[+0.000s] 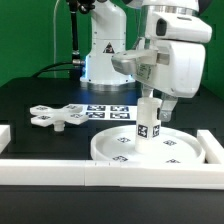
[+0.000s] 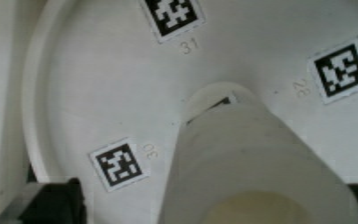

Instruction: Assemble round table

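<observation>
From the exterior view I see the arm reaching down over the round disc (image 1: 140, 146), which lies flat on the black bench (image 1: 30, 100) against the white border rail (image 1: 60, 165) along the near edge. The cylinder leg (image 1: 148, 122) stands upright on the disc, roughly at its middle, with a square tag on its side, and the gripper (image 1: 152, 100) sits directly above the leg's top; from this angle I can make out one grey finger just right of the leg's top, and my readout and the wrist view together tell me the fingers are spread wide and hold nothing. The cross-shaped foot piece (image 1: 58, 117) stands on its short stub on the bench toward the exterior view's left, well apart from the disc, and the marker board (image 1: 108, 113) lies just beyond the disc, between it and the robot's base. The wrist view gives me what the other cannot: I look straight down the pale, blurred side of the leg (image 2: 247, 160) to the disc's floor (image 2: 105, 90), where three square tags and the curved raised rim show clearly, and two dark fingertips show at the picture's edge, clear of the leg. The bench is covered in black, a second rail (image 1: 212, 150) runs along the exterior view's right, and green cloth hangs behind the arm.
</observation>
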